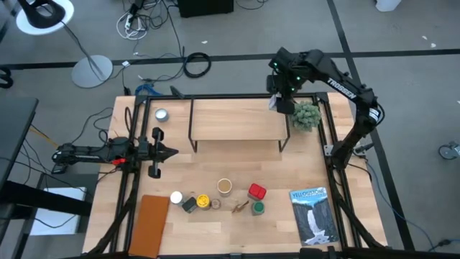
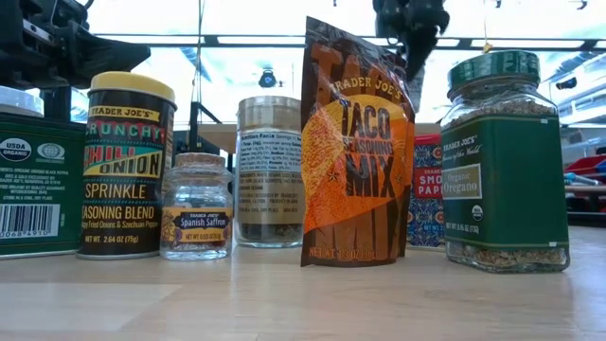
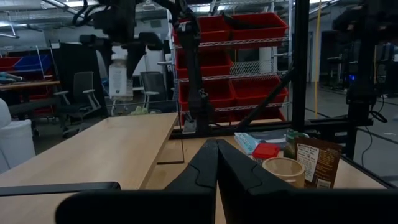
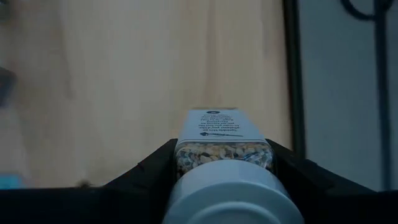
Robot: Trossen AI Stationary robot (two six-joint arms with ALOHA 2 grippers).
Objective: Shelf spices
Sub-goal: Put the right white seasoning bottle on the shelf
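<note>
White-capped jar (image 4: pixel 225 163) above shelf (image 1: pixel 237 119)

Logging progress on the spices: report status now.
Right gripper shut on white-capped spice jar above shelf right end. Left gripper shut, empty, waiting left of shelf. Remaining spices at table front. Nothing obstructing.

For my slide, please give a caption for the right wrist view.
Right gripper holds a white-capped spice jar above the wooden shelf.
</note>
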